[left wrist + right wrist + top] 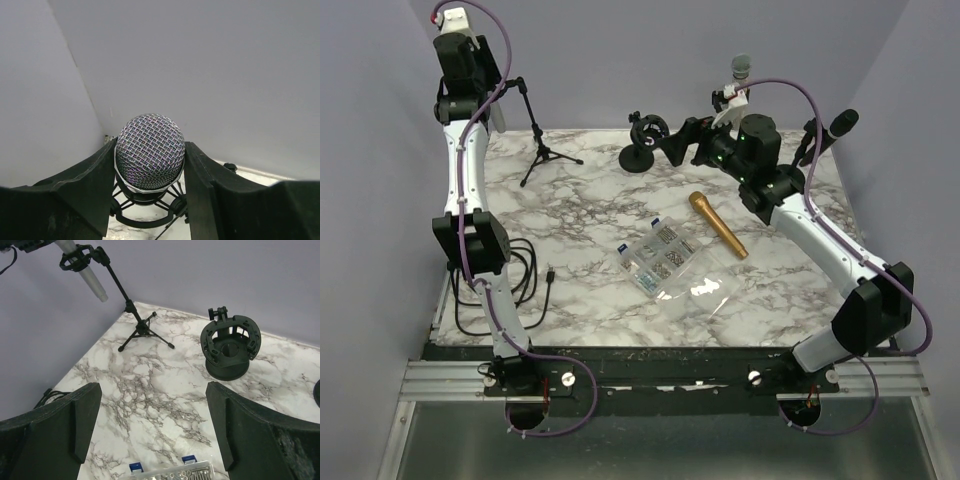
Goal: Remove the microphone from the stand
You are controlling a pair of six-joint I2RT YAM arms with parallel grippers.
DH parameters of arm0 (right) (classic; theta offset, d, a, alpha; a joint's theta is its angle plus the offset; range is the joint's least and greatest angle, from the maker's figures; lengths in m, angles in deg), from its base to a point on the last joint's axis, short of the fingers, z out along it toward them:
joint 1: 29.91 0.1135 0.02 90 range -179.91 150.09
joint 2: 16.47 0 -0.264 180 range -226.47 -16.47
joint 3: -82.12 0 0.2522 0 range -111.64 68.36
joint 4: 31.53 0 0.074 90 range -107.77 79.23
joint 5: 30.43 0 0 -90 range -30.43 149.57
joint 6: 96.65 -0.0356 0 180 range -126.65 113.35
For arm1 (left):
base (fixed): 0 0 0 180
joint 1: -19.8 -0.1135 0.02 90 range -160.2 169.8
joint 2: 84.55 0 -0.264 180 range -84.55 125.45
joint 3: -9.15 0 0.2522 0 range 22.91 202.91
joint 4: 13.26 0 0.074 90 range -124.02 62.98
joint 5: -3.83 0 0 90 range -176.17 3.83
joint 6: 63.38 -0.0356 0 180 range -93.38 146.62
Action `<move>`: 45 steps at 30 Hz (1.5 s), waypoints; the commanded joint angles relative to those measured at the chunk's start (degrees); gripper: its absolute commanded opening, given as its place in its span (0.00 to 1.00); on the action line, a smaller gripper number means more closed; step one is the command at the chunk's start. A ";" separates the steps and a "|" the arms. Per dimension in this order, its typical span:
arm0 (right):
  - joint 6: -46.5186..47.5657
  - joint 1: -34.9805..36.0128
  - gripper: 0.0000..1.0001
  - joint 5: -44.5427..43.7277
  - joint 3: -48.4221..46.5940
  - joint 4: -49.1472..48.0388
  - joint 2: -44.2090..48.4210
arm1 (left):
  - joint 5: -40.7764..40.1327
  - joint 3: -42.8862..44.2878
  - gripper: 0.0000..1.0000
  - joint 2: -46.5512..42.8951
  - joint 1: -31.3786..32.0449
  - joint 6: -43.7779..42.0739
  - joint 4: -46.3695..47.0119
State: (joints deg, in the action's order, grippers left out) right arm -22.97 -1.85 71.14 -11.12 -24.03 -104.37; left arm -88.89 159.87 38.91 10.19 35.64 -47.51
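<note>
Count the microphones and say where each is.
4. A silver microphone in the tripod stand at far left, a gold microphone lying mid-table, a grey-headed microphone behind the right arm, a black microphone far right. Others may be hidden.

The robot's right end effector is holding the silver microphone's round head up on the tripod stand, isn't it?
No, it is the left end effector that clasps the microphone by its mesh head on the tripod stand; the left wrist view shows its fingers against both sides. The right end effector hangs open above the table.
</note>
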 commanded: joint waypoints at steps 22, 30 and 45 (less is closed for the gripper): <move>-2.97 0.25 0.93 -1.66 4.26 5.49 3.77 | -4.13 10.03 0.00 -19.51 4.24 -3.22 -2.61; -4.09 0.25 0.93 -1.66 4.72 7.91 5.57 | -0.18 3.01 0.00 -28.95 5.83 8.09 -16.65; -8.43 0.20 0.95 2.82 9.51 6.80 9.97 | 15.48 -44.76 0.00 -47.50 9.28 20.70 -27.20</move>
State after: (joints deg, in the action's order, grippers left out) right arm -29.46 -1.85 71.71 -2.88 -17.38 -95.43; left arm -79.36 124.66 -4.89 17.87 52.36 -72.58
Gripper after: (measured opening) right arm 0.942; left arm 0.511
